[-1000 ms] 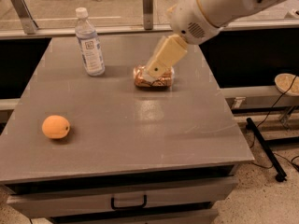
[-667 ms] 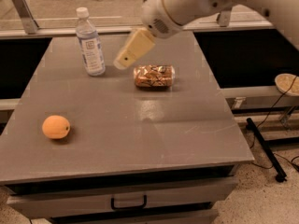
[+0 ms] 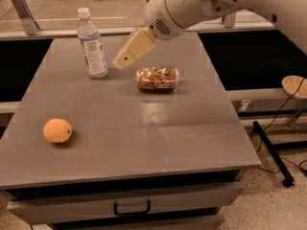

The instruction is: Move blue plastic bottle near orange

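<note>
Drawer: I see a drawer (image 3: 124,206) with a dark handle under the near edge of the bench.
Bench: The bench (image 3: 144,143) has a flat grey top.
Orange: The orange (image 3: 57,130) sits by the left edge, closer to the near-left corner than to the far one. It sits alone and is well apart from the bottle.
Snack packet: A shiny brown snack packet (image 3: 157,77) lies flat past the middle of the bench, toward the far edge.
Gripper: The gripper (image 3: 121,62) hangs over the far half of the bench, between the bottle and the snack packet. Its pale yellow tip tilts down toward the left, at the lower part of the bottle. It is near the bottle but apart from it. I cannot tell if it is open or shut.
Blue plastic bottle: The blue plastic bottle (image 3: 92,44) stands upright near the far-left corner. Its white cap is on and its label faces me.
Arm: The big white arm (image 3: 180,6) reaches in over the far edge from the right.
</note>
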Motion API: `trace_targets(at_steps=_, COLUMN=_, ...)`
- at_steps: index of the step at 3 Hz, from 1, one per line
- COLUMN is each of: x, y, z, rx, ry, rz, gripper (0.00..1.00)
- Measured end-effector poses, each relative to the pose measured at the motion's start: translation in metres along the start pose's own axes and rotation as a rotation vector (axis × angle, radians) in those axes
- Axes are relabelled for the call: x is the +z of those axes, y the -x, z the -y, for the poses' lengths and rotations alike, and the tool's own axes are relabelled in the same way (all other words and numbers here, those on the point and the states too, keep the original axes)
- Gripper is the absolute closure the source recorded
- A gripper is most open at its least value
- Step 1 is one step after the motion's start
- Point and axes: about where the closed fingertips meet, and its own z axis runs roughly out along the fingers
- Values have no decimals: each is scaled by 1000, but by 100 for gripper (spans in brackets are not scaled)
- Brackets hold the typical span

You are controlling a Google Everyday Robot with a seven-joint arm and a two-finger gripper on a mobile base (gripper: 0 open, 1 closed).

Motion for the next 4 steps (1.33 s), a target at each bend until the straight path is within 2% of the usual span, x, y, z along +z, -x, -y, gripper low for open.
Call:
trace_targets(at_steps=1, x=32, y=-5, z=-15, rx=95, ry=18, rz=84, gripper=0)
trace_targets(at_steps=2, x=75, y=6, z=-28, rx=131, ry=-5, rz=160, gripper=0)
trace_targets(at_steps=3, x=71, y=19, z=-12, rx=133, ry=-69, rz=210, gripper=0)
trace_targets(at_steps=4, x=73, y=15, z=-16, rx=189, ry=-56, rz=211, gripper=0)
